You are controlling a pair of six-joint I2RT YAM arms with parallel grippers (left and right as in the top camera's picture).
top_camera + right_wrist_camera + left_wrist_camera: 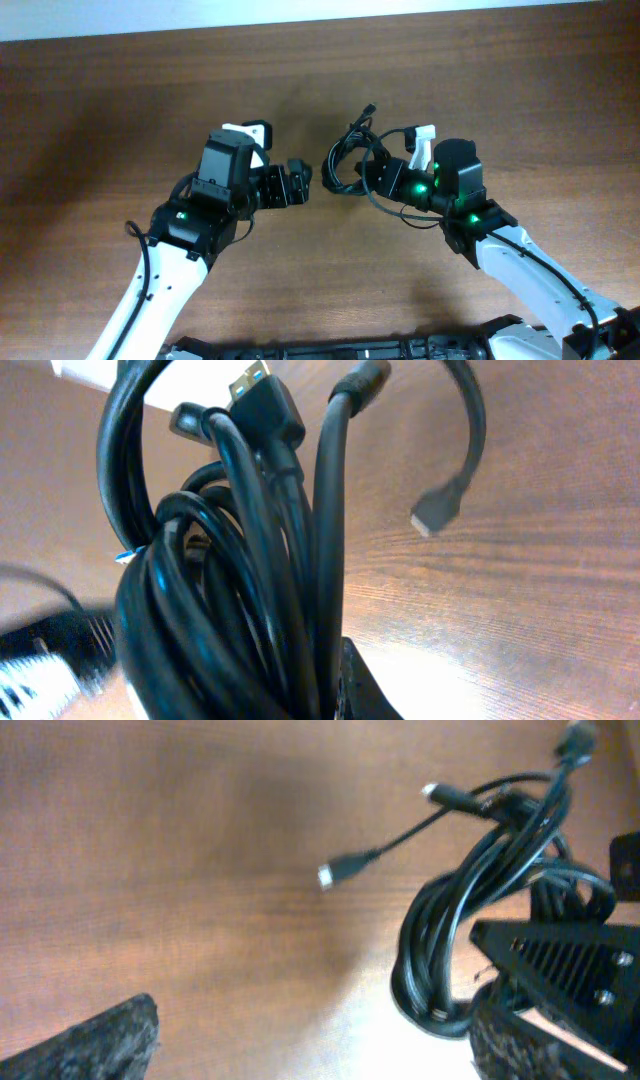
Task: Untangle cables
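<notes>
The cables (350,160) are a coiled black bundle held upright off the table at centre. My right gripper (368,178) is shut on the lower part of the coil. In the right wrist view the cables (240,580) fill the frame between the jaws of the right gripper (290,705), and a loose plug end (435,512) hangs to the right. My left gripper (300,183) stands open just left of the bundle, not touching it. In the left wrist view the left gripper (310,1040) has nothing between its fingers, and the cables (470,920) hang ahead with a silver-tipped plug (327,873) sticking out.
The brown wooden table (120,100) spreads all around. A pale strip (300,15) runs along its far edge. A black base bar (330,350) lies along the near edge between the two arms.
</notes>
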